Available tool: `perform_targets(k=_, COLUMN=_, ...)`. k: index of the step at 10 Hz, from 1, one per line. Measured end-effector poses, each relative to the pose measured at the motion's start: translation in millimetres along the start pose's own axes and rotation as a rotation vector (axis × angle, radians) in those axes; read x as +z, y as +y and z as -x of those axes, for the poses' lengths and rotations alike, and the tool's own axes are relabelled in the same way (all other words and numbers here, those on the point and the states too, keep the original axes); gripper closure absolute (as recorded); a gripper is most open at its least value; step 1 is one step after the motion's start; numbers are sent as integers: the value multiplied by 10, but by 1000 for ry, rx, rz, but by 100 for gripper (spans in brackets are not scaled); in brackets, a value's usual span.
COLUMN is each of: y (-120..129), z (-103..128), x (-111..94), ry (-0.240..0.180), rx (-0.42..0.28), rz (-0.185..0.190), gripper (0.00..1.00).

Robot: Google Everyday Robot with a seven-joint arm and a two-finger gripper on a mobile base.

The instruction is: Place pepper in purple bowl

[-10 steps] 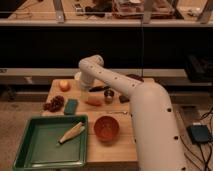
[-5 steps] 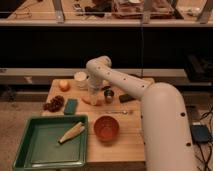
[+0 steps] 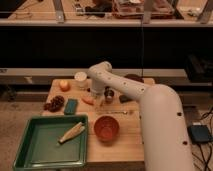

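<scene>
The pepper (image 3: 88, 100) is a small orange-red tapered piece lying on the wooden table (image 3: 125, 145), left of the metal cup (image 3: 108, 93). My gripper (image 3: 95, 95) hangs from the white arm and is down at the pepper's right end, right at or touching it. The purple bowl (image 3: 134, 78) sits at the back right of the table, largely hidden behind my arm; only its dark rim shows.
A red-orange bowl (image 3: 106, 128) stands at the front. A green tray (image 3: 30, 150) at the front left holds a pale corn cob (image 3: 71, 132). A round orange fruit (image 3: 64, 85), a white cup (image 3: 80, 79), a teal sponge (image 3: 71, 106), a dark red cluster (image 3: 54, 103) and a spoon (image 3: 119, 112) lie nearby.
My arm has swung a little to the right and lowered, bringing the gripper down next to the pepper. The objects on the table have stayed in place.
</scene>
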Motion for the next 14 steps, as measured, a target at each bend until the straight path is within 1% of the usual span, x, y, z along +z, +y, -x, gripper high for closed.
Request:
perform_targets(k=1, y=19, z=-43, x=108, ry=0, rx=10, rz=10, gripper=35)
perform_targets(k=2, y=26, z=-58, x=157, ry=-1, rx=14, rz=15, gripper=38)
perform_targets(k=3, y=29, z=-39, x=189, ry=-5, rx=7, rz=18, gripper=45)
perform_targets(k=4, y=21, z=10, x=184, ry=-11, rx=-8, rz=15, gripper=56)
perform_targets(k=6, y=-5, z=90, x=102, ry=-21, rx=-29, rz=6, gripper=74)
perform_targets(k=7, y=-2, z=142, x=38, ry=-59, rx=-43, rz=6, gripper=86)
perform_targets(k=8, y=-24, z=276, x=-173, ry=-115, rx=-76, rz=-6, gripper=99)
perform_targets(k=9, y=-54, z=376, x=-372, ry=-128, rx=-94, rz=-19, gripper=100)
perform_targets(k=10, y=-93, z=401, x=-685, ry=-126, rx=-102, rz=-41, gripper=100)
perform_targets(k=12, y=-152, z=395, x=-1079, ry=-117, rx=-100, rz=-69, gripper=100)
perform_targets(k=13, y=-211, z=361, x=-1392, ry=-107, rx=-91, rz=-91, gripper=100)
perform_targets(k=14, y=-239, z=232, x=-1633, ry=-94, rx=-67, rz=-106, gripper=100)
